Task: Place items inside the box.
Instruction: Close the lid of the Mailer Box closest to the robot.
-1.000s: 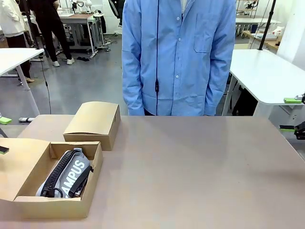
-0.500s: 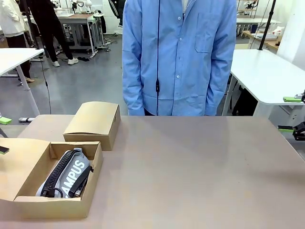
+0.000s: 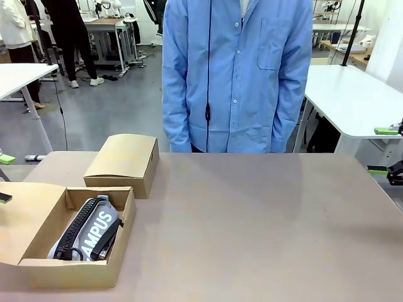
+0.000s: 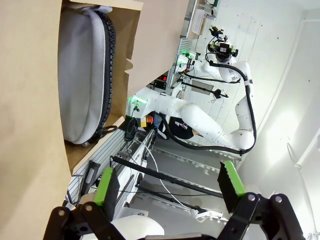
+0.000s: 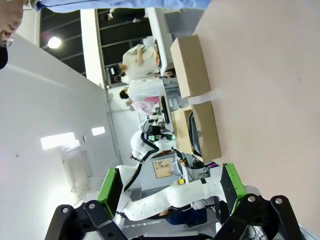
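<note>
An open cardboard box [image 3: 123, 234] sits at the table's front left, its lid flap lying flat to the left. Inside lies a grey zip pencil case [image 3: 91, 229] printed "CAMPUS", with a black item [image 3: 106, 242] tucked along its right side. My left gripper [image 3: 4, 178] hangs open at the picture's left edge, beside the flap. In the left wrist view the left gripper [image 4: 169, 184] is open with nothing between its pads, the pencil case [image 4: 82, 75] farther off. At the table's right edge my right gripper [image 3: 383, 151] stands open and empty, as in the right wrist view [image 5: 170, 184].
A closed cardboard box [image 3: 123, 165] stands just behind the open one; both boxes appear small in the right wrist view, closed box [image 5: 190, 65] and open box [image 5: 205, 131]. A person in a blue shirt [image 3: 236, 75] stands at the far edge, hands behind. The brown tabletop [image 3: 264, 220] stretches bare.
</note>
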Robot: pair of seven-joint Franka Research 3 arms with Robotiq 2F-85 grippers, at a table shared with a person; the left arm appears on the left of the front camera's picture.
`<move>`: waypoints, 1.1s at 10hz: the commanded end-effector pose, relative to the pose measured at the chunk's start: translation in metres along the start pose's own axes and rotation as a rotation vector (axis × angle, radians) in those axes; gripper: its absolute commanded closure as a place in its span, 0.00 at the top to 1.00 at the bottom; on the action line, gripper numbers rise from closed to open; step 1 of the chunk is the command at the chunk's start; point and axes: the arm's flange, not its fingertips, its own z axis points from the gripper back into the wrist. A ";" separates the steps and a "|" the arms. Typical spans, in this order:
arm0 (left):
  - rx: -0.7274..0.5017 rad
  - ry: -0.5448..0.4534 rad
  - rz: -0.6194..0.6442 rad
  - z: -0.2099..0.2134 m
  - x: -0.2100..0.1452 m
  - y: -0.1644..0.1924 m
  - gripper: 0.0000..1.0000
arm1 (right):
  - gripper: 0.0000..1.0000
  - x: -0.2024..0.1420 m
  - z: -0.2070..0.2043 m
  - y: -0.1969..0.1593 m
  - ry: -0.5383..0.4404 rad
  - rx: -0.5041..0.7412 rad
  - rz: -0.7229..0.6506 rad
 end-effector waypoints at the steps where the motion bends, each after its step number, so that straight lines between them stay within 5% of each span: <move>1: 0.004 0.015 -0.019 0.000 -0.005 0.001 1.00 | 1.00 0.001 0.000 0.005 -0.003 0.020 -0.018; 3: 0.000 0.000 0.000 0.000 0.000 0.000 1.00 | 1.00 0.001 0.000 0.005 -0.003 0.020 -0.018; 5: -0.145 -0.220 -0.542 0.009 0.014 -0.024 1.00 | 1.00 0.001 0.000 0.005 -0.003 0.020 -0.018; 6: -0.154 -0.386 -0.688 0.026 0.018 -0.026 1.00 | 1.00 0.001 0.000 0.005 -0.003 0.020 -0.018; 8: -0.222 -0.531 -0.802 0.058 0.012 -0.029 1.00 | 1.00 0.001 0.000 0.005 -0.003 0.020 -0.018; 9: -0.121 -0.473 -0.835 0.059 0.010 -0.031 1.00 | 1.00 0.001 0.000 0.005 -0.003 0.020 -0.018; 10: 0.057 -0.439 -0.602 0.051 0.019 -0.040 1.00 | 1.00 0.001 0.000 0.005 -0.003 0.020 -0.018; 11: -0.191 -0.475 -0.708 0.065 0.009 -0.039 1.00 | 1.00 0.001 0.000 0.005 -0.003 0.020 -0.018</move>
